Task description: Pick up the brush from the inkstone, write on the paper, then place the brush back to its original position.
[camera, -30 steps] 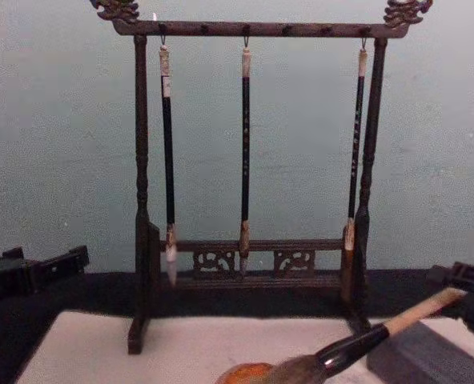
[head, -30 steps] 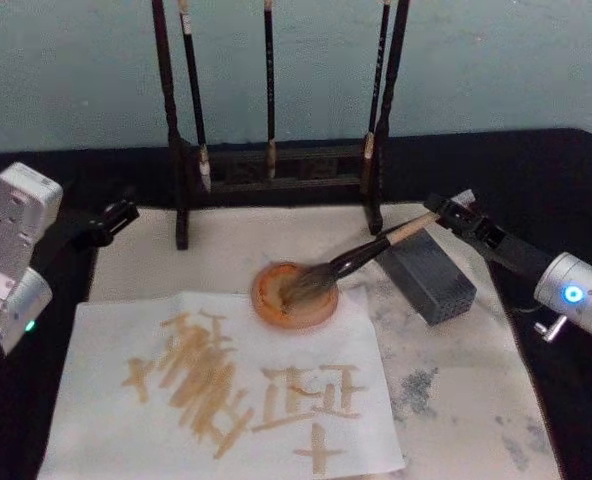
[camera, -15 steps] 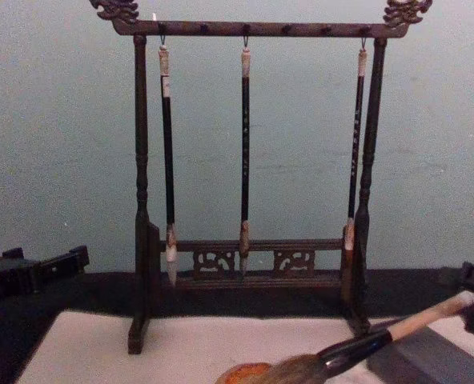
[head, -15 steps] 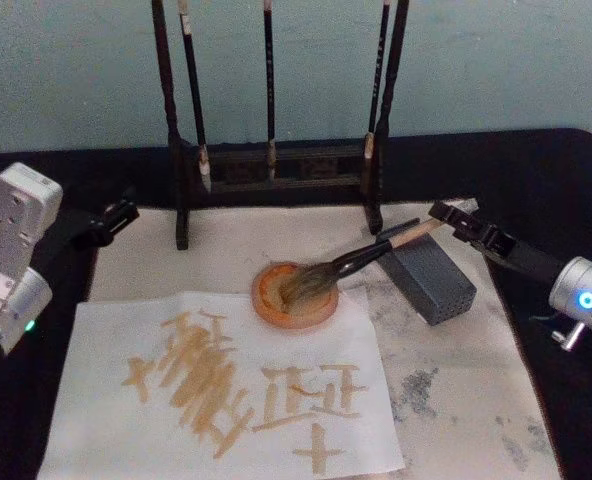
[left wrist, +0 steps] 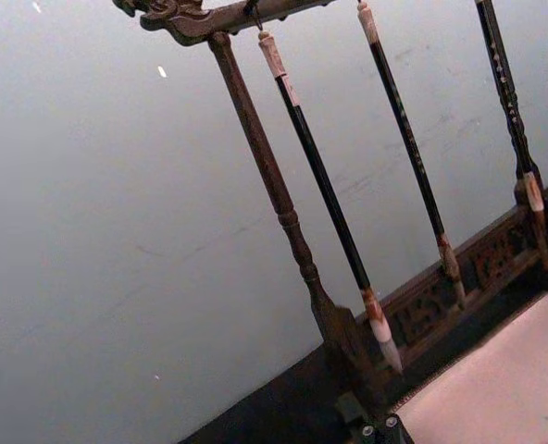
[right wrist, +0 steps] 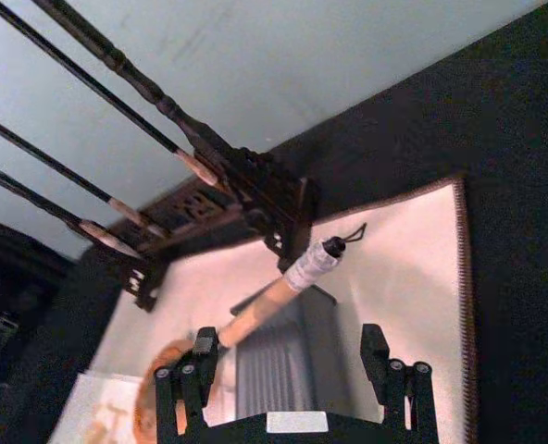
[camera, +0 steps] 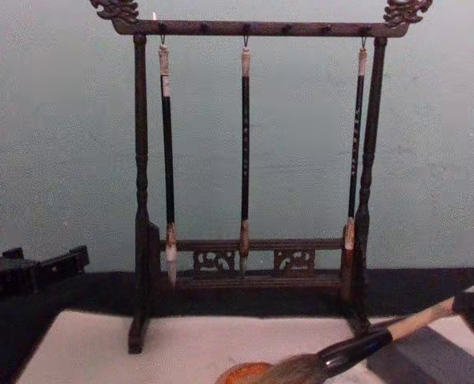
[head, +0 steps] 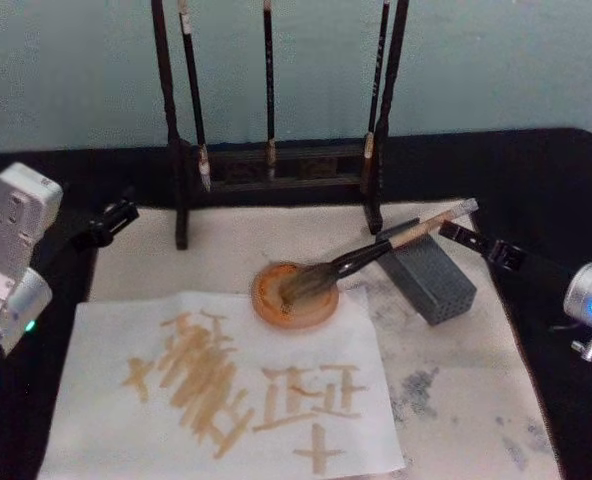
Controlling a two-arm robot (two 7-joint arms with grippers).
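The brush (head: 361,258) lies still, its bushy bristles in the round orange inkstone (head: 276,310) and its tan handle propped on a dark grey block (head: 431,278). In the chest view the brush (camera: 365,344) slants up to the right. My right gripper (head: 479,245) is open just right of the whitish end cap and apart from it. The right wrist view has the open right gripper (right wrist: 288,356) with the brush (right wrist: 297,276) lying beyond its fingers (right wrist: 376,347). The paper (head: 226,400) carries orange-brown strokes. My left gripper (head: 106,222) stays parked at the far left, open.
A dark wooden brush stand (head: 276,165) with three thin hanging brushes (camera: 245,152) rises behind the dish. A cream felt mat (head: 456,400) with grey stains lies under everything. Black tabletop (head: 566,180) surrounds the mat.
My right gripper has let go of the brush handle and drawn back to the right. The brush has settled onto the grey block. The left arm has not moved.
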